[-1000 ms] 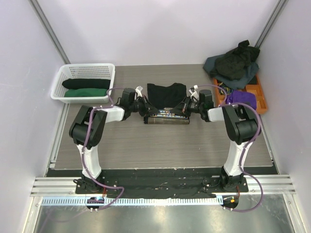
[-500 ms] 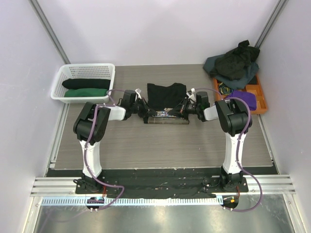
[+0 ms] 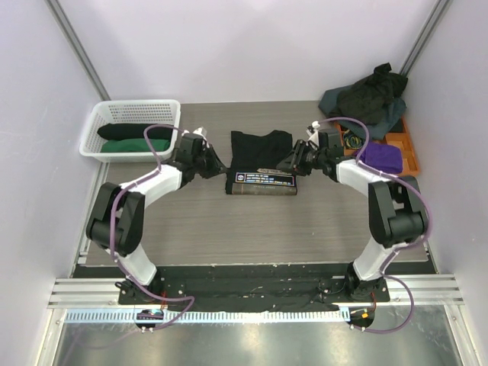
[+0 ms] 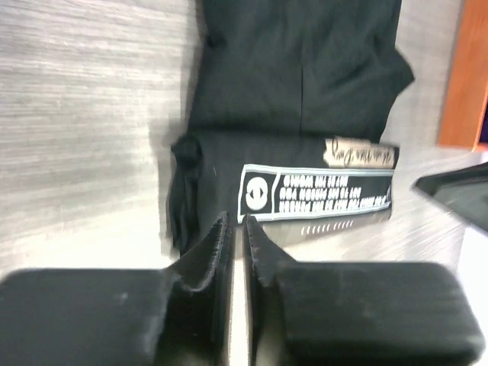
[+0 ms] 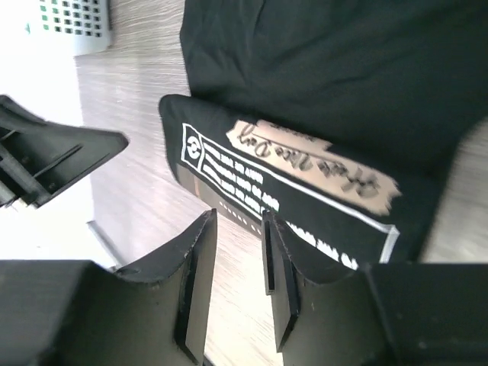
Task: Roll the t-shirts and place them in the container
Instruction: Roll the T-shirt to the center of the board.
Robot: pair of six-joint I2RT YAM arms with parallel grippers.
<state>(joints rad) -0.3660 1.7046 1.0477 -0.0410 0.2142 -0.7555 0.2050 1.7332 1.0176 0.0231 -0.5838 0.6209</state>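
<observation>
Left side: white basket against the left wall, near the table's back-left corner. It holds 2 rolled shirts, 1 black roll and 1 green roll, side by side. A strip of bare table separates the basket from the centre shirt.

Left gripper: fingers pressed almost together, only a sliver between them, nothing held. Tips sit just beside the left end of the roll; contact cannot be told.

Centre: 1 printed t-shirt, black, near half rolled with the white lettering panel on top, the unrolled part lying flat toward the back wall. A wide band of bare table lies between the roll and the near edge.

Right gripper: fingers a narrow gap apart, empty. Tips are at the roll's right end, over its back edge.

Right side: 1 orange tray along the right wall, 1 purple cloth on it. Behind it is a heap of dark shirts, black over grey-blue; number in the heap cannot be told.
</observation>
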